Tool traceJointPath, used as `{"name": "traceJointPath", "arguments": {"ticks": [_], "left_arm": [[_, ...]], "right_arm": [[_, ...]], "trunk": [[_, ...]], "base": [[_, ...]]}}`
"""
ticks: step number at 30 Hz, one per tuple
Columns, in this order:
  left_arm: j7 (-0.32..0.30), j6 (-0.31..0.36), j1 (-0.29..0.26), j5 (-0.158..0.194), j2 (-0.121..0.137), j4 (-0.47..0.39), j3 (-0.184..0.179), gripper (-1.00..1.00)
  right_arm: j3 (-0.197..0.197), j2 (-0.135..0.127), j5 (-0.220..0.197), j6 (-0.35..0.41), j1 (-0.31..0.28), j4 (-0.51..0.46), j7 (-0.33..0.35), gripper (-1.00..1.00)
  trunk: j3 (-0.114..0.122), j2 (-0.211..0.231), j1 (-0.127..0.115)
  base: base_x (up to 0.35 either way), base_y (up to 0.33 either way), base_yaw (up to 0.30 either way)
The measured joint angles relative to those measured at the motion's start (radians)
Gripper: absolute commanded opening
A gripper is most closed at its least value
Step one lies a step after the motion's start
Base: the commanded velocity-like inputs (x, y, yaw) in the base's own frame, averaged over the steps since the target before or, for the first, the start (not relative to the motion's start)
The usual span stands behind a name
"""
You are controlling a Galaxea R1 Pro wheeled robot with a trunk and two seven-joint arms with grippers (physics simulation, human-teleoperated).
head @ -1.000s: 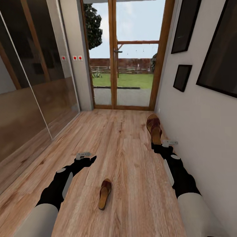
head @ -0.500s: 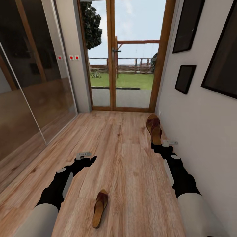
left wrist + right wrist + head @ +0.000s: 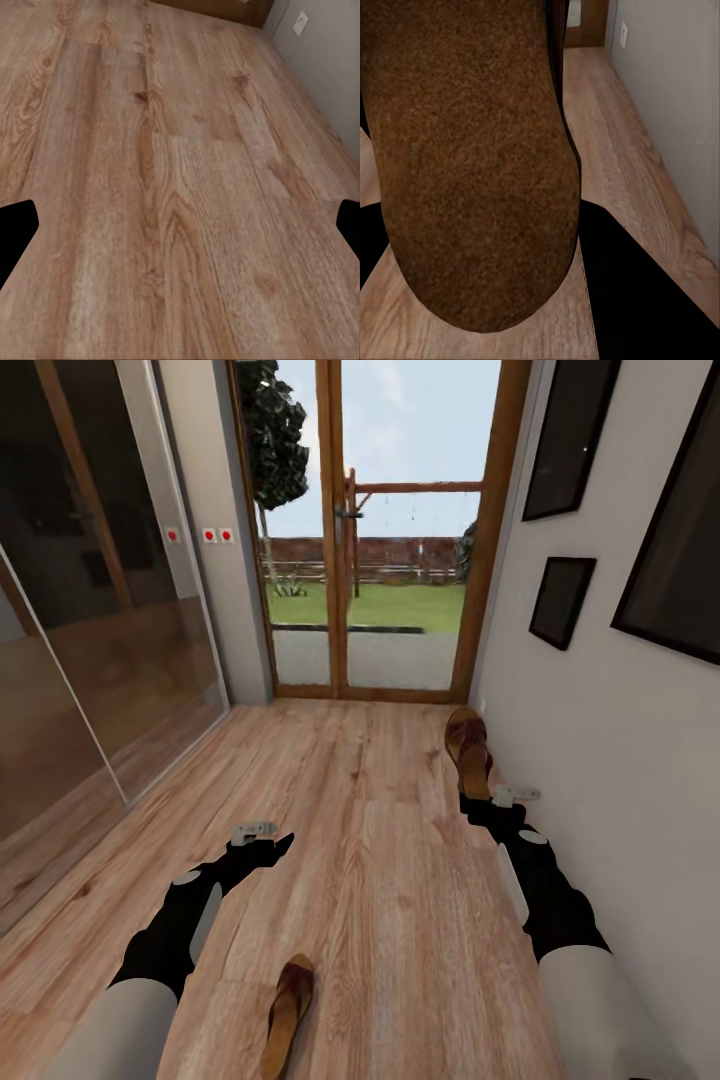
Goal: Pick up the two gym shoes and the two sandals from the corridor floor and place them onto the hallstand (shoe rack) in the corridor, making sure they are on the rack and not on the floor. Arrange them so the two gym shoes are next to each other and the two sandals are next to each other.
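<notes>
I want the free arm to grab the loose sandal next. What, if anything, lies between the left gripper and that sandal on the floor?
Nothing visible. Bare corridor floor separates the open left gripper from the sandal on the floor.

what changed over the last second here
The view has advanced down the corridor toward the glass door, so the sandal on the floor has slid down the head view; that is camera motion, not the sandal moving. Nothing was picked up or let go. The right gripper still holds the other sandal, the left gripper stays open and empty, and both arms keep their pose.
</notes>
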Motion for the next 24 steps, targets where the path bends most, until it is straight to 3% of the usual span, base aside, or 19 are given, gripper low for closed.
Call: {"name": "traceJointPath", "arguments": {"ticks": [15, 24], "left_arm": [[0.000, -0.001, 0.000, 0.000, 0.000, 0.000, 0.000, 1.00], [0.004, -0.006, 0.000, -0.003, 0.002, 0.005, 0.002, 1.00]], "right_arm": [[0.000, 0.000, 0.000, 0.000, 0.000, 0.000, 0.000, -1.00], [0.000, 0.000, 0.000, 0.000, 0.000, -0.001, 0.001, -1.00]], "trunk": [[0.000, 0.000, 0.000], [0.000, 0.000, 0.000]], "base": [[0.132, -0.051, 0.000], [0.006, -0.001, 0.000]]}}
